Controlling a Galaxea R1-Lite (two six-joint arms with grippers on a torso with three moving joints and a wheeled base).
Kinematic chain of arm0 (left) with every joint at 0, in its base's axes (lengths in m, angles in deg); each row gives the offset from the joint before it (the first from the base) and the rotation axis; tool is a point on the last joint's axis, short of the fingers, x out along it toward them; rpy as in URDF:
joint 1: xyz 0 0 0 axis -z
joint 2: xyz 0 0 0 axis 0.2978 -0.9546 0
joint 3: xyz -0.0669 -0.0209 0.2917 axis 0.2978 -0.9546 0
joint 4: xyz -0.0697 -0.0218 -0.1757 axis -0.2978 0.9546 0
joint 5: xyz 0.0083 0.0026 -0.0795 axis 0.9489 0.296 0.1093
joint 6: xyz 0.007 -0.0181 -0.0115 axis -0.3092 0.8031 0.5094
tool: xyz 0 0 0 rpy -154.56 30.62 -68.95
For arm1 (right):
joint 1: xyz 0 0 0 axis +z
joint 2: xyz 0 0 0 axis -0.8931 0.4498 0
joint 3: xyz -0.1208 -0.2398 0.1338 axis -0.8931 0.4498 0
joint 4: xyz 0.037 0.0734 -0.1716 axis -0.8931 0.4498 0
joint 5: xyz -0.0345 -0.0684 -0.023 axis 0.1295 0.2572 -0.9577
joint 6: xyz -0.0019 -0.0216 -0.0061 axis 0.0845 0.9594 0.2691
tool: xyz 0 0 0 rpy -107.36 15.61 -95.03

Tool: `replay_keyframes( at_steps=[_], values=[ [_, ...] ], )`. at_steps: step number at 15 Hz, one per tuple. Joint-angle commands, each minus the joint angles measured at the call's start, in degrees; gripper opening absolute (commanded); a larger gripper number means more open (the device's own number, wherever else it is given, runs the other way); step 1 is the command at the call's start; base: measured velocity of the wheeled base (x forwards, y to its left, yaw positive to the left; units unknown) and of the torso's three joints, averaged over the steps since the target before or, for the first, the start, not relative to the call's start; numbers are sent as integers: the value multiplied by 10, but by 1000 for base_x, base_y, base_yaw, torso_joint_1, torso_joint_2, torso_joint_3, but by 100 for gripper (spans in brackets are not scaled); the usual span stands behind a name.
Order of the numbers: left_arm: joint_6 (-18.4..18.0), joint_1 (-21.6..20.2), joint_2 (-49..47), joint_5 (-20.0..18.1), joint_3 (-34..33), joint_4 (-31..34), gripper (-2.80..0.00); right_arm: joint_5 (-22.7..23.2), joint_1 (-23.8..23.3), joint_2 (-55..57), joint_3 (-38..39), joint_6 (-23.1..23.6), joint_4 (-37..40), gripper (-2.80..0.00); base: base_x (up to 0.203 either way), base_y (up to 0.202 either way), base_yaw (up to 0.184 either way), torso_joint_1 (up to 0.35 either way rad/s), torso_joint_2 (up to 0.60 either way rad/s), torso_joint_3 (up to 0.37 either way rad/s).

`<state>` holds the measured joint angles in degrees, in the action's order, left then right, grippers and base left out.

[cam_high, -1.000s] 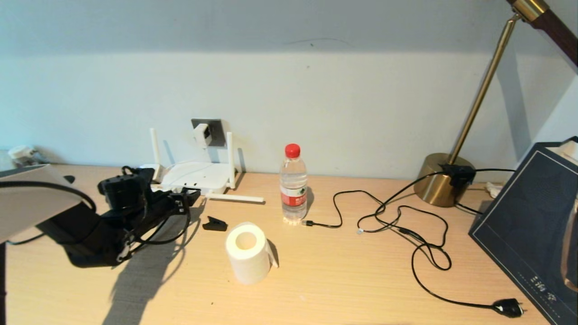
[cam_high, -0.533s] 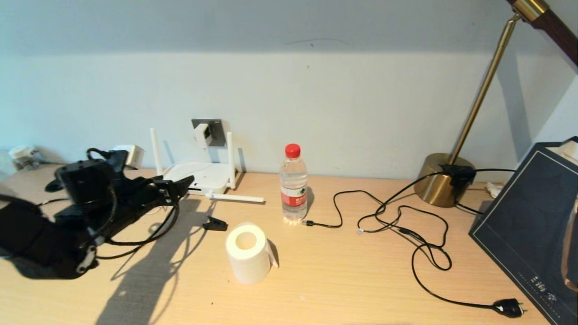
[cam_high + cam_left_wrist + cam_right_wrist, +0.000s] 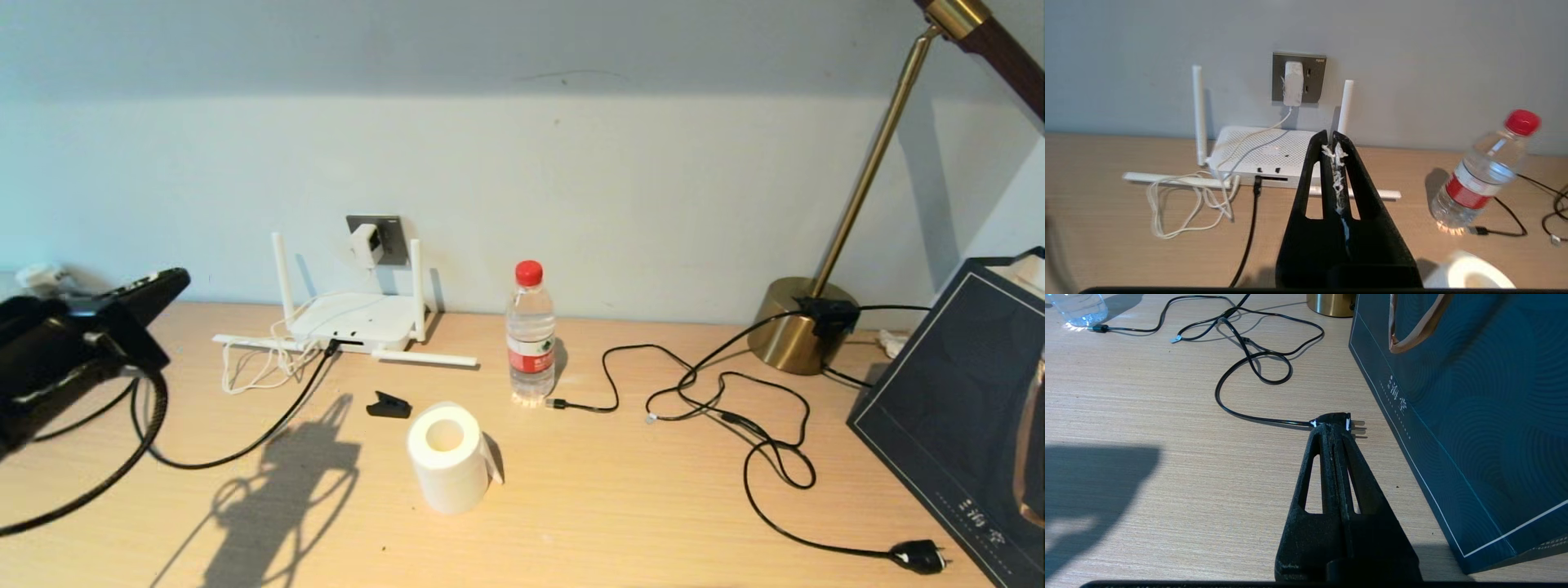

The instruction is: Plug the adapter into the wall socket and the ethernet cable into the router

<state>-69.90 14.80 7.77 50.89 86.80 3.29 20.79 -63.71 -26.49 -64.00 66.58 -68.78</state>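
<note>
The white router (image 3: 353, 317) sits against the wall with two antennas upright and two lying flat. Above it, the white adapter (image 3: 366, 242) is seated in the grey wall socket (image 3: 389, 232), and its thin white cord loops on the desk. The black ethernet cable (image 3: 269, 425) runs from the router's front edge toward the desk's left front; its end sits in a port (image 3: 1257, 184). My left gripper (image 3: 178, 281) is shut at the far left, well away from the router (image 3: 1265, 152), holding nothing but white shreds (image 3: 1336, 171). My right gripper (image 3: 1333, 428) is shut and empty.
A water bottle (image 3: 531, 335), a paper roll (image 3: 447, 457) and a small black clip (image 3: 387, 405) stand mid-desk. A thin black cord with a black plug (image 3: 1337, 418) lies right below my right gripper, beside a dark blue bag (image 3: 1474, 396). A brass lamp (image 3: 804, 322) stands at the back right.
My left arm has pulled back from the router to the far left and risen. The ethernet cable and white cord, hidden behind it before, now show at the router's front.
</note>
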Motion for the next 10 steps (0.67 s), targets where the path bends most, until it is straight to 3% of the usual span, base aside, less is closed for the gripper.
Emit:
replay_keyframes(
  at_steps=[1,4,5,8,10],
  values=[
    [1,-4,261,-3,-20,144,-280,0,0,1,0,0,1,-280,0,0,0,0,0,0],
    [2,-4,451,-20,9,488,-280,0,0,1,0,0,1,-280,0,0,0,0,0,0],
    [2,-5,483,-23,16,562,-280,0,0,1,0,2,1,-280,0,0,0,0,0,0],
    [2,-10,523,-5,-16,594,-280,0,0,1,0,2,1,-280,0,0,0,0,0,0],
    [1,-10,532,47,-72,589,-280,0,0,1,0,2,1,-280,0,0,0,0,0,0]
  ],
)
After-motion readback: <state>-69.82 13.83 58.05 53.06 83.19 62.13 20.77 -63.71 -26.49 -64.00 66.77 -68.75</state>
